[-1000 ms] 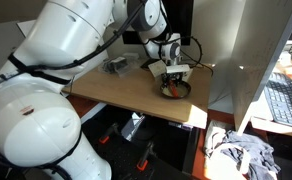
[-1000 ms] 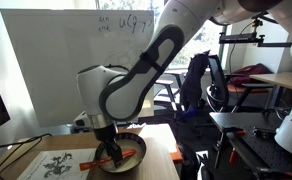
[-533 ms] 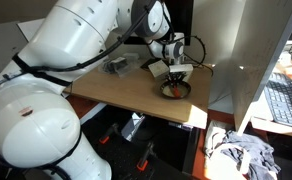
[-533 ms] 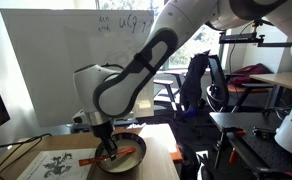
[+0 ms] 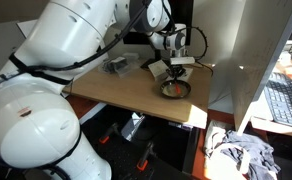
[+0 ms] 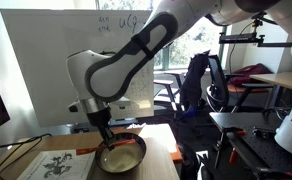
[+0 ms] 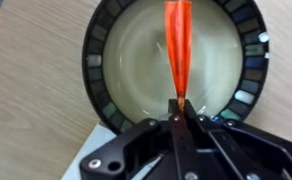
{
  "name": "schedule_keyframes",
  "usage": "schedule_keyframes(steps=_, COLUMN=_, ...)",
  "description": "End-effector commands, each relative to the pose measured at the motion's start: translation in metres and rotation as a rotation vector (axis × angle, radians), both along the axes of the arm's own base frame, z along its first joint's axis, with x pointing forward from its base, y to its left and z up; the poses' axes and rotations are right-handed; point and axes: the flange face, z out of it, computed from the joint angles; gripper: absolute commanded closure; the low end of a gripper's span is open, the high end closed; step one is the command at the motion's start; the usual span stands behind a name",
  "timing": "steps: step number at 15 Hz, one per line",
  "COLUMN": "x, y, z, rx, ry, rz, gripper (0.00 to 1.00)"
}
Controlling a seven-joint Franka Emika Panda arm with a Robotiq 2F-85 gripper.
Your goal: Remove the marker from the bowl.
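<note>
In the wrist view the red-orange marker (image 7: pixel 176 50) runs straight away from me across the middle of the round grey bowl (image 7: pixel 94 70). My gripper (image 7: pixel 179 108) is shut on the marker's near end, its black fingers pressed together around it. In both exterior views the gripper (image 5: pixel 176 70) (image 6: pixel 105 137) hangs a little above the bowl (image 5: pixel 185 90) (image 6: pixel 128 161), which rests on the wooden table (image 5: pixel 116 95). The marker can be seen in the exterior views.
Grey clutter (image 5: pixel 116 65) lies on the table behind the bowl. A printed sheet (image 6: pixel 56 165) lies beside the bowl. A white partition (image 5: pixel 251 60) stands past the table's end, with a keyboard (image 5: pixel 286 105) beyond it.
The jaws have shut on the marker's end. The gripper has risen from inside the bowl to just above it, taking the marker up with it.
</note>
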Motion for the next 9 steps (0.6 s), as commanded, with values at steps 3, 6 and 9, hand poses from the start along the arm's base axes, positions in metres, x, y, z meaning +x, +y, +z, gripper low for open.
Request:
schedule_keyframes(steps=3, x=-0.043, y=0.033, z=0.047, rx=-0.025, ry=0.100, rz=0.089, gripper=0.98)
schedule_keyframes(steps=6, x=-0.066, y=0.056, z=0.044, rx=-0.048, ry=0.145, rz=0.088, gripper=0.98)
schedule_keyframes(steps=9, x=-0.085, y=0.079, z=0.017, rx=-0.046, ry=0.179, rz=0.029, gripper=0.98)
